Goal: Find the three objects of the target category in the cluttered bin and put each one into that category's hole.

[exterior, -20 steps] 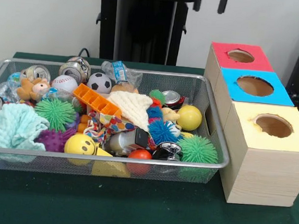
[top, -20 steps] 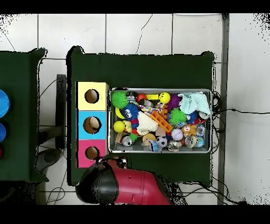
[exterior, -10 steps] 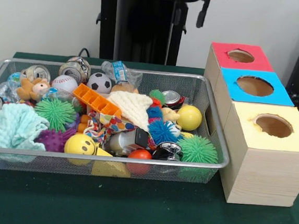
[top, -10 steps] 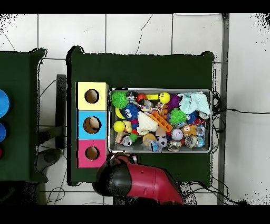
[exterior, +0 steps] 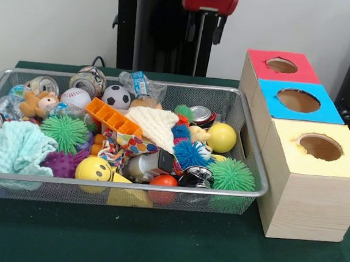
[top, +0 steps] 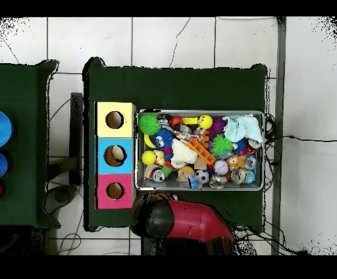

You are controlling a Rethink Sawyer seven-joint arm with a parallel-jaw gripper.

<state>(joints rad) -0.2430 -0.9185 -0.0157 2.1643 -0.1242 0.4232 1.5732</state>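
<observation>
The wire mesh bin (exterior: 127, 185) is packed with toys, and it also shows in the overhead view (top: 197, 112). One whitish fabric piece with bright dots (exterior: 131, 144) lies mid-bin, partly under an orange plastic tray (exterior: 112, 118). I can pick out no other dotted pieces. The round hole (exterior: 321, 147) in the yellow-topped box is to the right of the bin; it also shows in the overhead view (top: 114, 120). My gripper (exterior: 204, 32) hangs high behind the bin's far rim, open and empty. In the overhead view the red arm (top: 184, 222) covers it.
A cream knitted cloth (exterior: 157, 126) and a teal towel (exterior: 11, 147) lie in the bin among spiky balls, cans and a yellow smiley ball (exterior: 93, 168). The blue-topped box (exterior: 297, 100) and the red-topped box (exterior: 282, 65) stand behind the yellow one.
My gripper has come down further into the front view and moved left, from over the boxes' side toward the bin's far rim. Nothing in the bin has moved.
</observation>
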